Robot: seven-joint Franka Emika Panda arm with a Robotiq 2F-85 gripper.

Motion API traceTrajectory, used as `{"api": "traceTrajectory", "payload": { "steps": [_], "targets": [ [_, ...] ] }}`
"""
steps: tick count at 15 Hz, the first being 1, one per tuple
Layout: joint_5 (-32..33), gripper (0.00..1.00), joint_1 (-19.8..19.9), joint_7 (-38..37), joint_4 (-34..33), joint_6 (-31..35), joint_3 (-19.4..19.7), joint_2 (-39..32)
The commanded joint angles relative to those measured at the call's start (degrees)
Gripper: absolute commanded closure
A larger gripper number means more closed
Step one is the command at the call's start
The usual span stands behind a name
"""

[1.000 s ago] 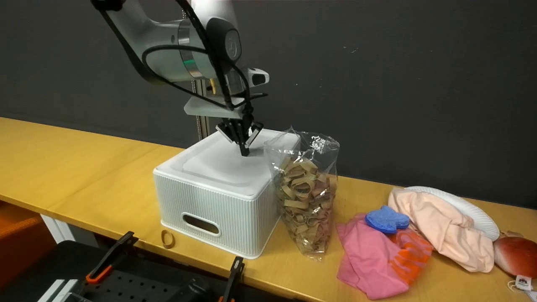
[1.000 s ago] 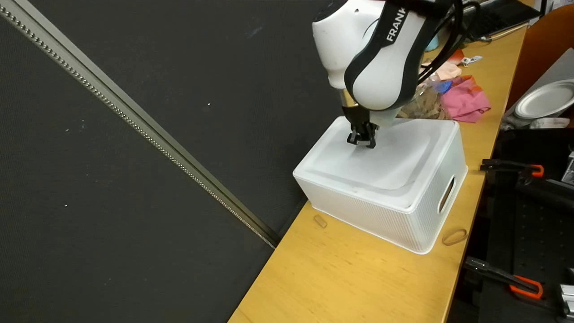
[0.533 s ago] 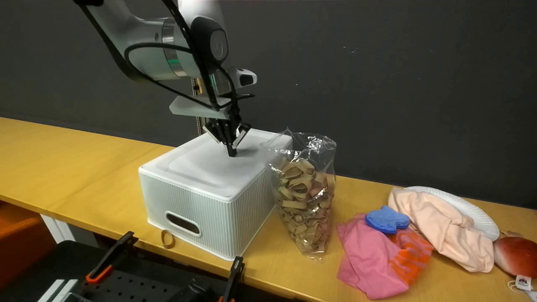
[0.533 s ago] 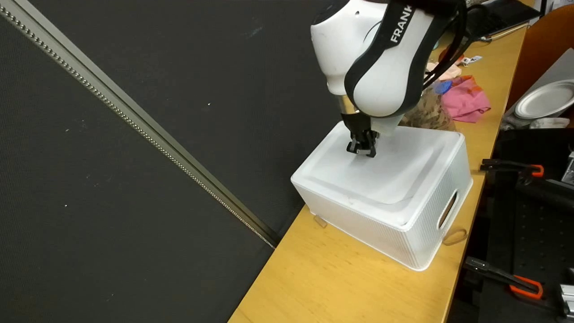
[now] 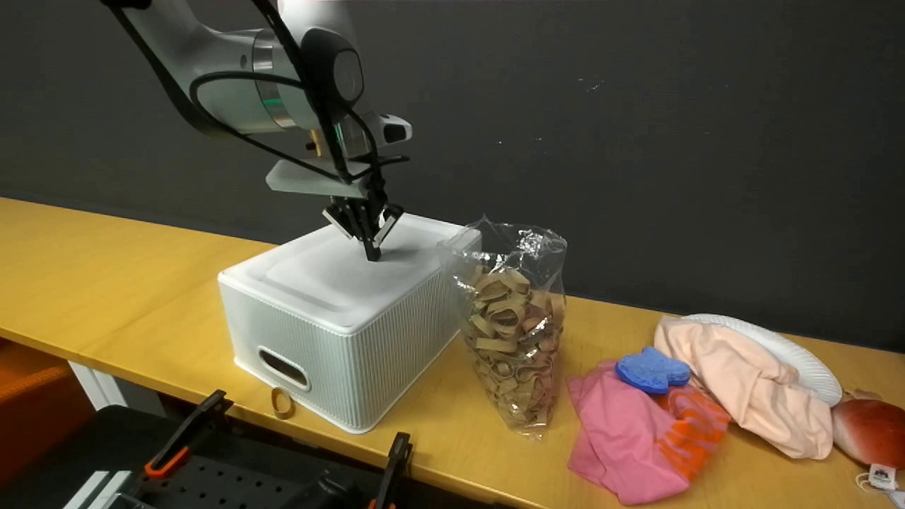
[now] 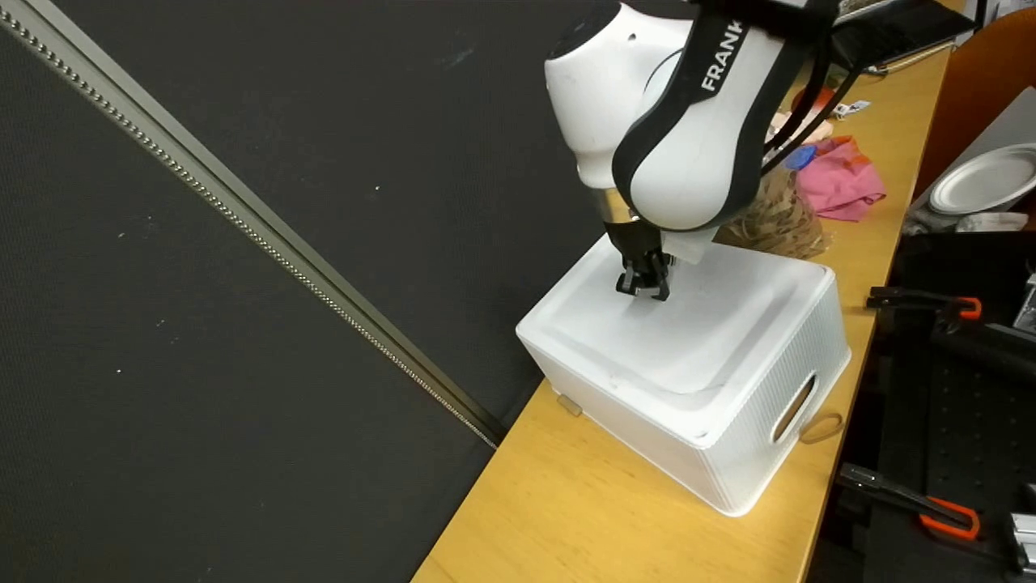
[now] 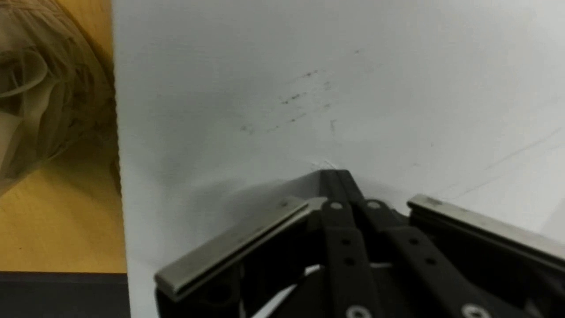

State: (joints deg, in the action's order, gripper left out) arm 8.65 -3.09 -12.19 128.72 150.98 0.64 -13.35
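In an exterior view, a big white box (image 5: 346,314) stood on the yellow counter (image 5: 148,290), with a long hole (image 5: 283,369) low in its front. The gripper (image 5: 372,259) pointed down, its tips at the flat top of the box. A tall clear bag (image 5: 505,346) full of tan bands stood next to the box, and a tan loop (image 5: 283,404) lay by the box's bottom edge. Past the bag were a pink cloth (image 5: 629,438), a blue thing (image 5: 652,370) at its edge, a peach cloth (image 5: 749,389) and a white plate (image 5: 788,351).

In an exterior view, the bumpy side of the box showed, and a small tan band (image 6: 569,405) lay right by its foot. The jaws were over the top, well apart from the hole.

In the wrist view, the jaws were pinched together with nothing between them. The tips looked to touch the white top, near some dark scuff marks (image 7: 291,98). The box looked like thin, stiff plastic, so I guessed it was light for its size and might bend a bit under a hard push. The top looked smooth and likely slippery, with nothing there to grab. The hole seemed the best spot to take hold.
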Motion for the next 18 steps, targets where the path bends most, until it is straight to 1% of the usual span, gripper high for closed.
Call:
{"api": "traceTrajectory", "payload": {
  "steps": [1,4,7,13,18],
  "targets": [
    [-0.6,1.0,-0.23,0.81,-1.86,-0.42,0.25,-0.47],
    [-0.58,1.0,0.08,1.54,-4.93,1.13,0.42,-2.26],
    [-1.2,1.0,0.24,4.02,-8.28,3.06,-0.22,-5.07],
    [-3.72,1.0,0.67,10.62,-14.36,7.64,-2.83,-12.06],
    [-5.94,1.0,0.52,13.47,-16.1,6.4,-4.82,-13.16]
  ]
}}
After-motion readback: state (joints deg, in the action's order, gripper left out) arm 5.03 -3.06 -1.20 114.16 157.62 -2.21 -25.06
